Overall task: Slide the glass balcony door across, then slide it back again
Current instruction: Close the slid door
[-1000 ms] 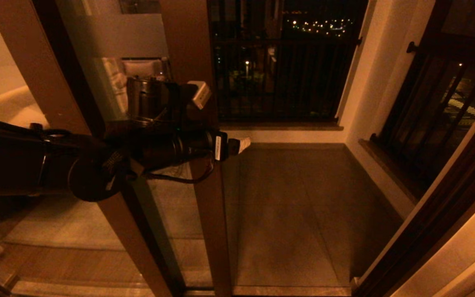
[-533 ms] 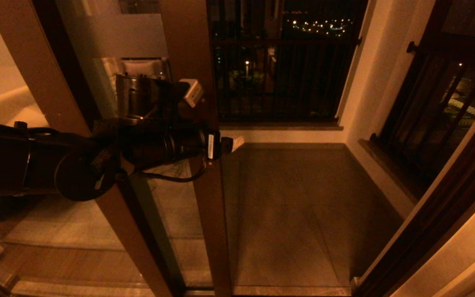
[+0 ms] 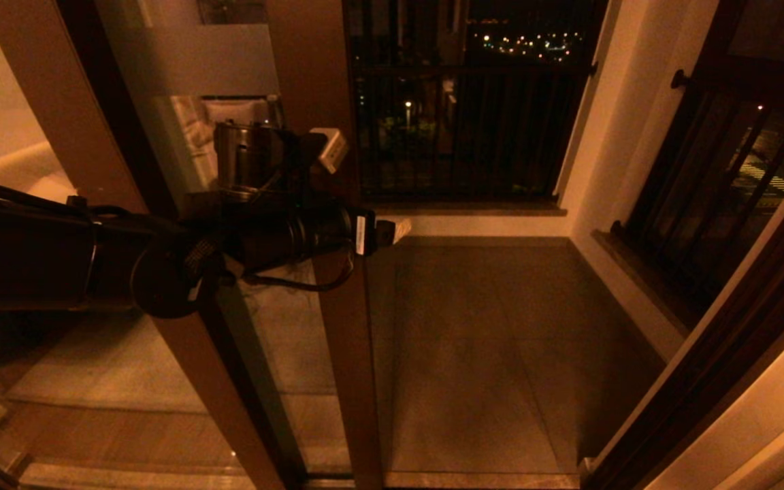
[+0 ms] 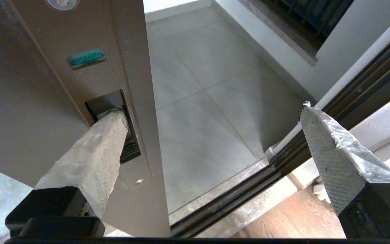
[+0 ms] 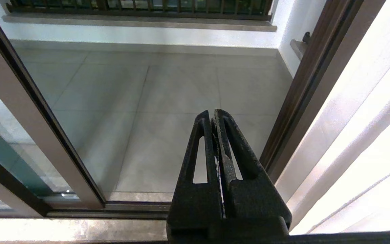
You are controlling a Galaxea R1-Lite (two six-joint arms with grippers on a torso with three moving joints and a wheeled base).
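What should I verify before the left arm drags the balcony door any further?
1. Left gripper spread wide: ok, its fingers stand far apart.
2. One finger hooked in the recessed pull of the glass balcony door: ok, the tip sits in the pocket.
3. Other finger free of the doorway: ok, it hangs over the balcony floor, touching nothing.
4. Bottom track unobstructed: ok on the stretch in view; the rest is cut off.
5. Opening ahead of the door edge: ok, only bare tiles show.
6. Right gripper out of the way: ok, closed and empty, aimed out toward the balcony.
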